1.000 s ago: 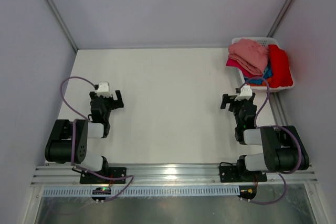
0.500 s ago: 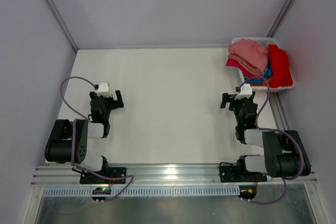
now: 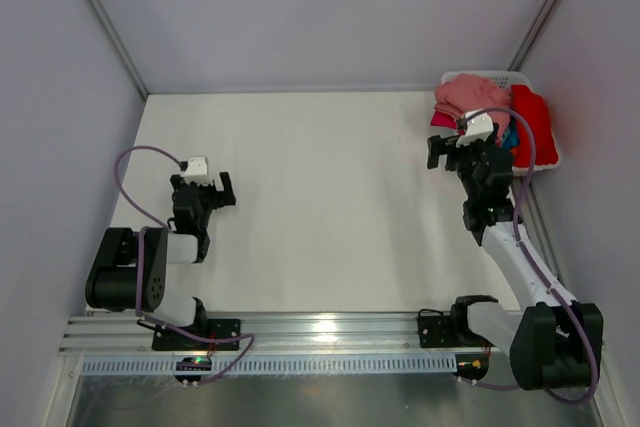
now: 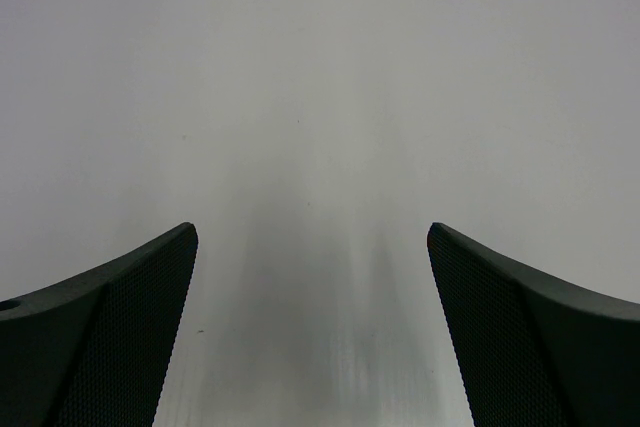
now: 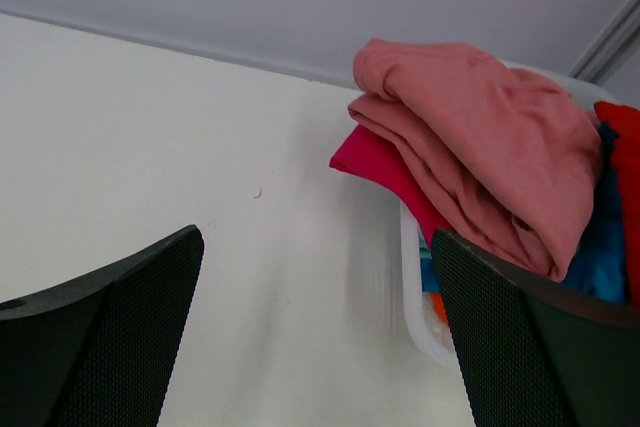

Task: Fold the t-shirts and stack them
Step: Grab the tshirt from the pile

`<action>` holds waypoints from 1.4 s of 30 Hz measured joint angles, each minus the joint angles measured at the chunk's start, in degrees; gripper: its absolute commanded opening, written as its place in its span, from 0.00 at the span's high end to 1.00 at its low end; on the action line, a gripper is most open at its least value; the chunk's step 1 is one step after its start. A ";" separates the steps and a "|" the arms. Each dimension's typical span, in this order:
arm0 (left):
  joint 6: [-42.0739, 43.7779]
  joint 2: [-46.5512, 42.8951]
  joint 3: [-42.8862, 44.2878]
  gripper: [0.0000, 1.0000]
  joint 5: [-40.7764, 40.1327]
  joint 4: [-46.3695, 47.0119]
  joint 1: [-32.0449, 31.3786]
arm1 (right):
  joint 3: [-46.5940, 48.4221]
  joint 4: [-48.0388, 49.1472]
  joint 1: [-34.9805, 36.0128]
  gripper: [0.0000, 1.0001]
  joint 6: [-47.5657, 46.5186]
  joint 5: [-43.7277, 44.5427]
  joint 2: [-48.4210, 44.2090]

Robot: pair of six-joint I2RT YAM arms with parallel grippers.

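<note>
Cotton t-shirts, judged soft, light and limp, lie heaped in the white basket at the far right corner of the table. Pinch the topmost salmon shirt at a raised fold. Right gripper and left gripper: jaws wide open, empty
</note>
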 measured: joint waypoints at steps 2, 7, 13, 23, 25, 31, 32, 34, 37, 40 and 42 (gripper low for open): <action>0.00 0.00 0.00 0.01 -0.02 0.00 0.00 | 4.96 -6.36 -0.02 0.01 -1.84 -3.04 -0.20; 0.00 0.00 0.00 0.01 0.00 0.00 0.00 | 15.78 -22.49 -0.07 0.01 -4.81 -15.43 -0.85; 0.00 0.00 0.00 0.01 -0.02 0.00 0.00 | 17.55 -29.68 -0.07 0.01 -4.68 -26.49 -4.48; 0.00 0.00 0.00 0.01 0.00 0.00 0.00 | 15.30 -33.31 -0.07 0.01 -1.95 -35.21 -4.79; 0.00 0.00 0.00 0.01 -0.02 0.00 0.00 | 14.29 -33.14 -0.07 0.01 -1.44 -35.63 -4.79; 0.00 0.00 0.00 0.01 0.00 0.00 0.00 | 13.14 -32.09 -0.07 0.09 1.79 -37.81 -3.72; 0.00 0.00 0.00 0.01 0.00 0.00 0.00 | 13.68 -32.87 -0.07 0.19 1.95 -38.71 -2.64; 0.00 0.00 0.00 0.01 0.00 0.00 0.00 | 14.86 -33.70 -0.04 0.76 2.10 -39.63 -0.59; 0.00 0.00 0.00 0.01 0.00 0.00 0.00 | 16.31 -34.38 -0.02 0.97 3.80 -40.44 3.04; 0.00 0.00 0.00 0.01 0.00 0.00 0.00 | 17.29 -35.04 -0.04 0.97 5.70 -41.18 6.27; 0.00 0.00 0.00 0.01 0.00 0.00 0.00 | 17.33 -35.04 -0.04 0.76 6.88 -41.72 7.91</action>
